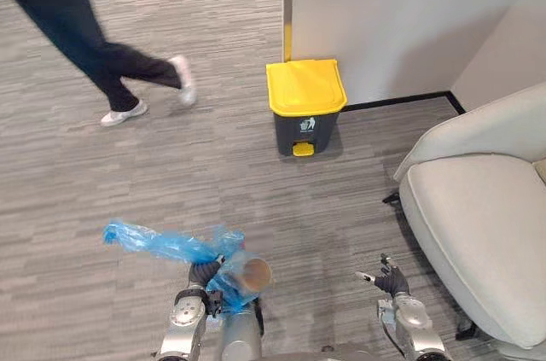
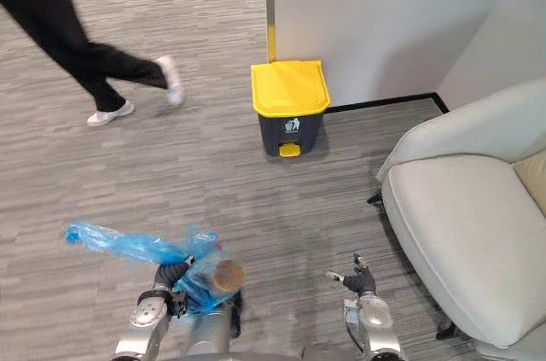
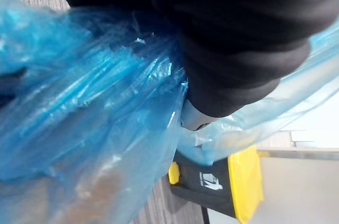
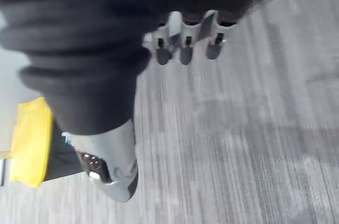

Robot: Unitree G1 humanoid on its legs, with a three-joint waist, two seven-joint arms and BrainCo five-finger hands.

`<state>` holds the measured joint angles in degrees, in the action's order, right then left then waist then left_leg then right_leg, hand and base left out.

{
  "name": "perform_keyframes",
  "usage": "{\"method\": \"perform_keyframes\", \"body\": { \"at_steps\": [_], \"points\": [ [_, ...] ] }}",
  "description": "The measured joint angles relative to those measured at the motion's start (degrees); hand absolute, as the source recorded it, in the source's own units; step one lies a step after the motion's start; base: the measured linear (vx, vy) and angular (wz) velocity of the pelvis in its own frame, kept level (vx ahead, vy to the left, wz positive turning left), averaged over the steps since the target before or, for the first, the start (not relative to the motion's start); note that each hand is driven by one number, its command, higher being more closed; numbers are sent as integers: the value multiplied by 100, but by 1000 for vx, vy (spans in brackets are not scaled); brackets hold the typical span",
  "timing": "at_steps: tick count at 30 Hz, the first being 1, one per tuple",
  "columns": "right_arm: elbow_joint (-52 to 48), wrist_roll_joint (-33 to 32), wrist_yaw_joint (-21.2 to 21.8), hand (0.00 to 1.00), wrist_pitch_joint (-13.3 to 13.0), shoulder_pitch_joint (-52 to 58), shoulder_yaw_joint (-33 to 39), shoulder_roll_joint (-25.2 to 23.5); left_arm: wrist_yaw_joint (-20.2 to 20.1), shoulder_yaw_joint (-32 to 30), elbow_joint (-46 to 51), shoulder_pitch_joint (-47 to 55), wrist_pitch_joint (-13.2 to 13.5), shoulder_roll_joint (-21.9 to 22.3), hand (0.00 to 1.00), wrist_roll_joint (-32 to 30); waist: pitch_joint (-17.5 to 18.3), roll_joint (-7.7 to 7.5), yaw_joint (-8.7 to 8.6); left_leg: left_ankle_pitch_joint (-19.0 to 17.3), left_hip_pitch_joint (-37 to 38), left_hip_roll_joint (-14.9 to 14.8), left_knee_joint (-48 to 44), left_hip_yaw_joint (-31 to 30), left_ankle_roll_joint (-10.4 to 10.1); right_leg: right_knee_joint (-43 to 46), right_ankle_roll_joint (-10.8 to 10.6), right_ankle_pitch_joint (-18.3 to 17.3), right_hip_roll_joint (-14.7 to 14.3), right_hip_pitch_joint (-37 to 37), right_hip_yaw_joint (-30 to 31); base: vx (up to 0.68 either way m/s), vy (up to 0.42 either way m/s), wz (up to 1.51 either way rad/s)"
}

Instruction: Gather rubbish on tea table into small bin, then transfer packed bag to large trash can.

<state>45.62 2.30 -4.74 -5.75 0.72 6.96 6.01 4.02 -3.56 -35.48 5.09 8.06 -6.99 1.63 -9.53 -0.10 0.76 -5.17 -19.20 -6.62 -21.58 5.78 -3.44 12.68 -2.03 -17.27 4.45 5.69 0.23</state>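
A blue plastic bag [image 1: 171, 246] hangs low over the floor at the lower left, with something brown and round [image 1: 254, 274] showing inside it. My left hand [image 1: 205, 274] is shut on its gathered neck, and the blue film [image 3: 79, 102] lies right against that hand in the left wrist view. The large trash can [image 1: 305, 88] has a yellow lid, which is down, and a dark grey body. It stands against the wall ahead, well beyond the bag. My right hand [image 1: 392, 280] is at the lower right, open and empty, its fingers [image 4: 183, 49] relaxed above the carpet.
A person [image 1: 85, 37] in dark trousers and white shoes walks across the far left. A pale armchair [image 1: 486, 233] takes up the right side, close to my right hand. A white wall [image 1: 384, 20] rises behind the can. Grey carpet [image 1: 256, 182] lies between me and the can.
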Motion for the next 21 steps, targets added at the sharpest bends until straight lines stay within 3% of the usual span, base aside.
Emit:
{"method": "perform_keyframes", "body": {
  "at_steps": [2,3,4,5,6,8,9,12,13,14,15,16,18,21],
  "points": [
    [27,6,-1,0,2,25,39,8,-10,13,-10,8,-4,-12,100,-3,-10,-60,31,-504,42,160,-423,243,173,714,-200,-122,272,-186,252,366,302,-32],
    [27,12,7,0,1,23,0,-23,-11,68,-9,114,-5,-41,100,-2,-10,-67,29,-730,278,232,-451,423,271,1684,-373,-30,386,-547,408,353,293,-45],
    [30,14,16,0,0,24,-13,-42,-12,75,-10,156,-6,-74,100,-1,-12,-81,34,-813,427,273,-413,503,304,2250,-587,98,440,-788,484,499,346,-50],
    [77,38,56,0,1,21,-38,-95,-14,175,-12,244,-10,-179,100,-1,-8,-103,6,-940,805,370,-278,652,391,3599,-970,354,544,-1351,543,288,171,-33],
    [87,55,78,0,3,25,-56,-104,-14,197,-11,267,-12,-199,100,-1,-12,-95,-4,-979,958,380,-246,692,430,3990,-920,328,574,-1544,465,366,165,-26],
    [88,63,125,0,4,51,-122,-133,-9,222,-2,255,-12,-227,100,3,-21,-72,-38,-1152,1411,379,-140,723,515,4683,-552,134,561,-2082,-32,394,65,-3],
    [74,66,126,0,4,48,-120,-133,-8,218,0,246,-11,-235,100,4,-38,-42,-68,-1233,1651,376,-6,732,491,4695,-331,8,533,-2399,-302,407,9,4],
    [71,66,126,0,4,-19,-119,-109,-12,207,0,245,-12,-241,100,6,-39,-43,-151,-1340,2050,295,206,737,409,3921,-215,-55,382,-2891,-703,434,-73,5],
    [79,66,126,0,7,-9,-119,-105,-15,187,-4,232,-9,-230,100,5,-47,-55,-186,-1397,2335,234,350,730,309,2792,-68,121,204,-3047,-878,493,-130,12],
    [84,65,126,0,8,9,-120,-99,-19,193,-3,233,-5,-232,100,5,-13,-108,-218,-1444,2419,226,379,700,229,2284,-21,344,144,-3042,-906,623,-176,34],
    [140,66,124,0,3,60,-111,-41,-26,196,-106,185,5,-209,100,3,-28,-101,-293,-1601,2560,231,373,539,14,1788,262,1155,59,-2907,-968,503,-130,19],
    [254,66,123,0,15,23,-98,66,-38,216,-249,86,-4,-177,100,0,17,53,-259,-1565,2605,57,446,465,-64,1842,332,1019,-92,-2885,-1024,495,-137,10],
    [249,63,122,0,14,13,-51,103,-36,209,-291,28,-2,-187,100,-3,16,98,-276,-1453,2679,4,432,353,-198,1987,400,740,-140,-2896,-1080,417,-140,-2],
    [231,61,128,0,67,180,-15,79,-92,209,-333,-101,-3,-51,100,-8,-2,145,-311,-975,2324,-296,-1056,51,-409,1717,526,460,-330,-2194,-1257,483,-206,14]
  ]
}}
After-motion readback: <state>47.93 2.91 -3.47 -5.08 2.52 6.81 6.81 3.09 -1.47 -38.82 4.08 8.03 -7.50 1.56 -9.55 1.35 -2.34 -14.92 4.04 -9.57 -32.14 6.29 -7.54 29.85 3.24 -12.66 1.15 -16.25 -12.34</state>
